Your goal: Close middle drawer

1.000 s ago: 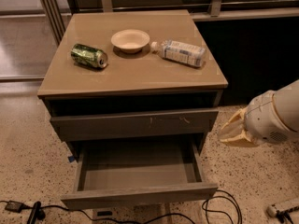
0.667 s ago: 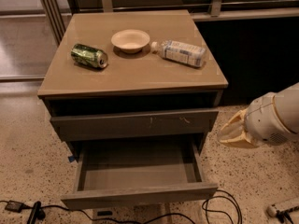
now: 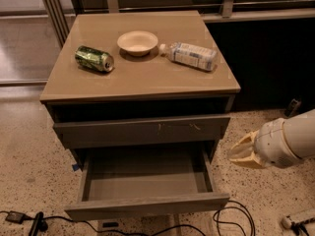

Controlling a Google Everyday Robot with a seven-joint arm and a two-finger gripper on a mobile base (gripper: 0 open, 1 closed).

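Note:
The middle drawer [image 3: 146,206] is pulled far out of the grey-brown cabinet [image 3: 147,80]. Its front is plain and its grey box interior [image 3: 145,173] holds nothing. Above it is the similar drawer front with pale scratch marks [image 3: 142,130], close to flush with the cabinet. My gripper [image 3: 242,153], cream-tipped on a white arm, hangs to the right of the cabinet. It is level with the open drawer's right side, a short gap away, and touches nothing.
On the cabinet top lie a green can [image 3: 94,58] on its side, a pale bowl [image 3: 137,42] and a plastic bottle [image 3: 189,55] on its side. Black cables [image 3: 231,220] run over the speckled floor in front. A railing and dark wall stand behind.
My gripper and arm have sunk a little lower beside the cabinet. The drawer and the things on top have not moved.

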